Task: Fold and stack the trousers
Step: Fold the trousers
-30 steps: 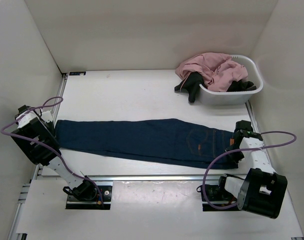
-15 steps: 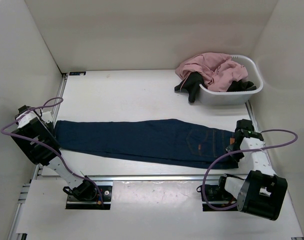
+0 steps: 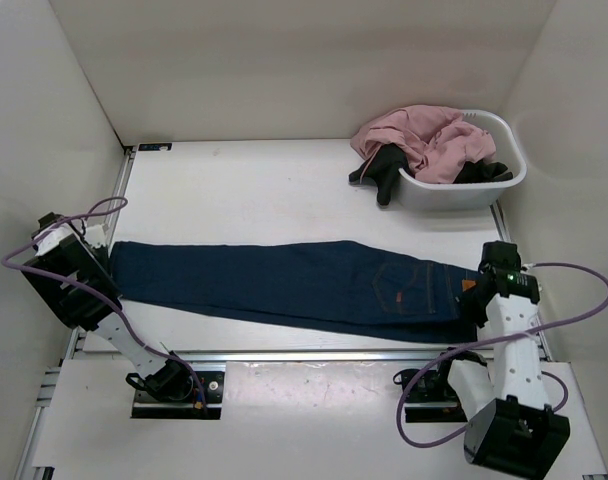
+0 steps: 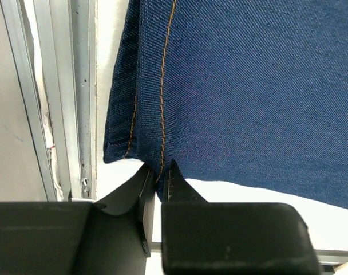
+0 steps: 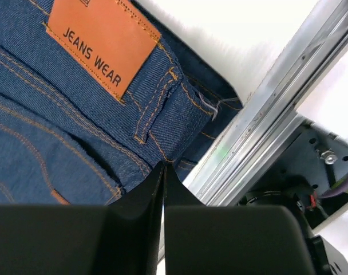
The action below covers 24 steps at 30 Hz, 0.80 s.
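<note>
Two pincers, one at each end of the trousers (image 3: 284,285), which lie flat across the desk (image 3: 264,190) from 9 o'clock to 3 o'clock, legs laid one on the other.

- Left pincer (image 4: 158,172): clenched on the hem corner at 9 o'clock. The orange seam runs straight into the narrow slot between the fingers.
- Right pincer (image 5: 163,169): clenched at the waistband edge at 3 o'clock, just below the leather patch (image 5: 99,43). The tips meet almost flush, so we judge the bite on the denim to be thin.
- Basket (image 3: 504,185) at about 1 o'clock holds the pink garment (image 3: 424,135); the black garment (image 3: 379,170) hangs over its rim. Both are well apart from the jeans.

Step in hand, as we read it: the lengthwise fold is done and the end-over-end fold is not yet begun.

Notes for doing it well:
1. Draw the cloth taut with even pull from both ends, so no wrinkle gets folded in.
2. Check the right grip before lifting; the waistband is thick and could slip out.
3. Carry the hem low and straight toward 3 o'clock, so the edges line up.
4. Stay clear of the metal rail (image 5: 265,126) just beside the waistband.
</note>
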Available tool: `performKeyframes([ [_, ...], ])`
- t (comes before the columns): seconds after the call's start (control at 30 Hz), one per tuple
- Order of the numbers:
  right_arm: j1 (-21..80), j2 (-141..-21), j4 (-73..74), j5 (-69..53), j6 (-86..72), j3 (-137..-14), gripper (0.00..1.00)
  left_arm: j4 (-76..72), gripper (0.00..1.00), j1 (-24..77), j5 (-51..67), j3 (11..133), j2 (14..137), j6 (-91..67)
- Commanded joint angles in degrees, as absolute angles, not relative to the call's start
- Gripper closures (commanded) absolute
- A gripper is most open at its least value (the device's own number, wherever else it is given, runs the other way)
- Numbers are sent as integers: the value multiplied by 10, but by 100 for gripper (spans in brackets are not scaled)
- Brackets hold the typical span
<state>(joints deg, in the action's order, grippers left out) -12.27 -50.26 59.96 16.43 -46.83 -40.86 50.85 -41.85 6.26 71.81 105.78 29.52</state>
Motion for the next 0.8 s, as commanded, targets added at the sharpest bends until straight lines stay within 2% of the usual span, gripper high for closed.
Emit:
performKeyframes([
  [0.0, -125, -466, 650, 138, -489, -361, 100, 496, 86, -421, 48, 715, 1062, 295],
  [0.17, -125, -472, 602, 152, -521, -304, 100, 490, 86, -421, 43, 725, 1073, 295],
  [0.27, -125, -483, 625, 184, -551, -304, 100, 490, 86, -421, 20, 738, 1081, 295],
  [0.43, -125, -434, 628, 191, -570, -299, 98, 490, 86, -421, 15, 751, 1105, 301],
  [0.47, -125, -446, 628, 191, -570, -294, 86, 490, 86, -421, 15, 751, 1105, 301],
  [0.5, -125, -460, 628, 191, -570, -294, 69, 490, 83, -421, 10, 744, 1105, 301],
  [0.53, -125, -488, 628, 191, -564, -300, 30, 490, 78, -421, 10, 744, 1105, 301],
  [0.57, -125, -502, 628, 186, -558, -300, 17, 490, 75, -421, 10, 744, 1105, 301],
  [0.63, -125, -527, 605, 172, -553, -300, 6, 490, 68, -421, 10, 744, 1105, 301],
  [0.67, -125, -527, 593, 162, -553, -288, 1, 490, 68, -421, 10, 744, 1105, 301],
  [0.77, -125, -548, 544, 134, -573, -269, 1, 490, 68, -421, 10, 744, 1105, 301],
])
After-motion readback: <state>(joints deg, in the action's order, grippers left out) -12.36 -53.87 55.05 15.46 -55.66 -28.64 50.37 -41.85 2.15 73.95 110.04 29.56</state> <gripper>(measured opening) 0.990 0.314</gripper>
